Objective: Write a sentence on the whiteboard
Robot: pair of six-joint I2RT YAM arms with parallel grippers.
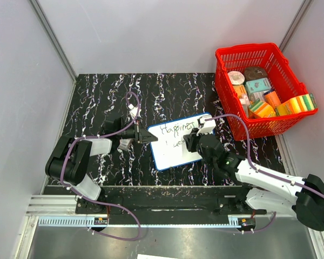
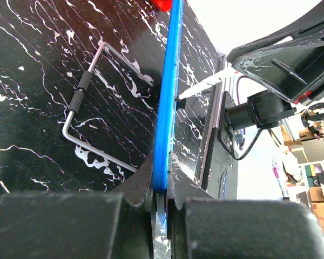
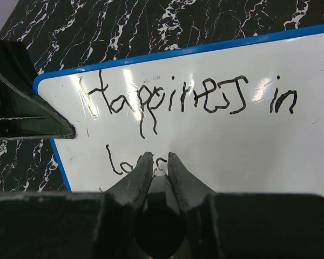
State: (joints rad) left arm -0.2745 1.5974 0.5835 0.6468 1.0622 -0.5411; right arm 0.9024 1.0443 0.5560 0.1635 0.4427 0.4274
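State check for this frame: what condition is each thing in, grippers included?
Whiteboard: face up, left rim clamped.
Sentence: unfinished; "Happiness in" written, second line begun.
Left gripper: shut on the whiteboard's rim.
Right gripper: shut on the marker.
Marker: tip against the whiteboard.
Basket: upright, full of packets.

You have the whiteboard (image 1: 170, 155), white with a thin blue rim, sitting askew mid-tabletop (image 1: 108, 91). The sentence (image 3: 189, 100) reads "Happiness in" in dark marker, with a second line below starting "lo".
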